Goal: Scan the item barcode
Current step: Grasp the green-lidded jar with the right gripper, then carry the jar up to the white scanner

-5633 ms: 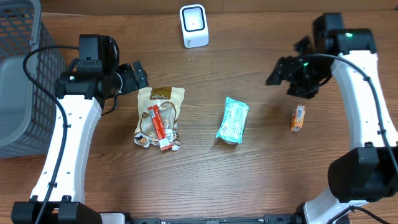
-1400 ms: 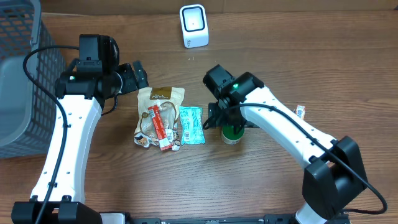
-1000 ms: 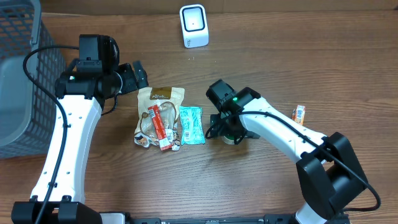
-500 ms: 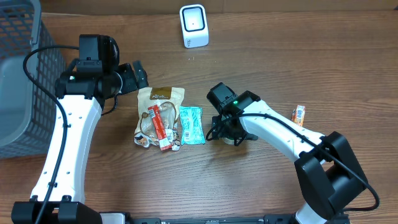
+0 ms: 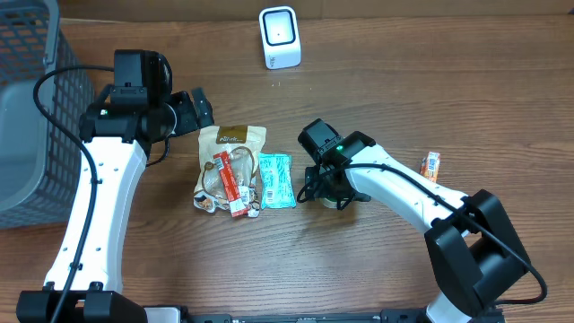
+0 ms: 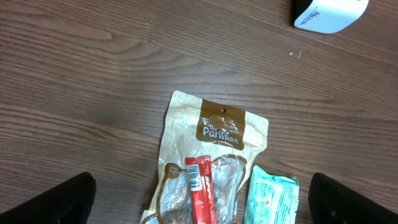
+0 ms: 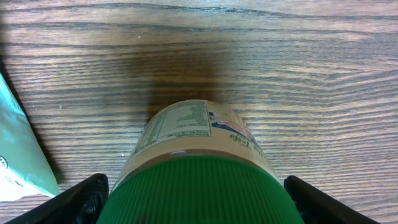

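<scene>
- Right gripper (image 7: 196,190): its wide jaws flank the green-lidded, paper-labelled jar (image 7: 193,134) in front of the white box scanner (image 5: 279,37); we cannot tell if they grip
- We squeeze squarely, then face its barcode towards that scanner

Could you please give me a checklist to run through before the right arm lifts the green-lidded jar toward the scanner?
1. The right gripper straddles the jar: ok, it flanks the green lid on both sides.
2. Firm grip on the jar: cannot tell; contact at the lid is not visible.
3. The teal packet lies apart from the jar: ok, though close to the gripper.
4. Barcode side known: cannot tell; only small label print shows.
5. Way to the scanner: ok, nothing lies between in the overhead view.
6. The left gripper is out of the way: ok, open above the snack bag.
</scene>
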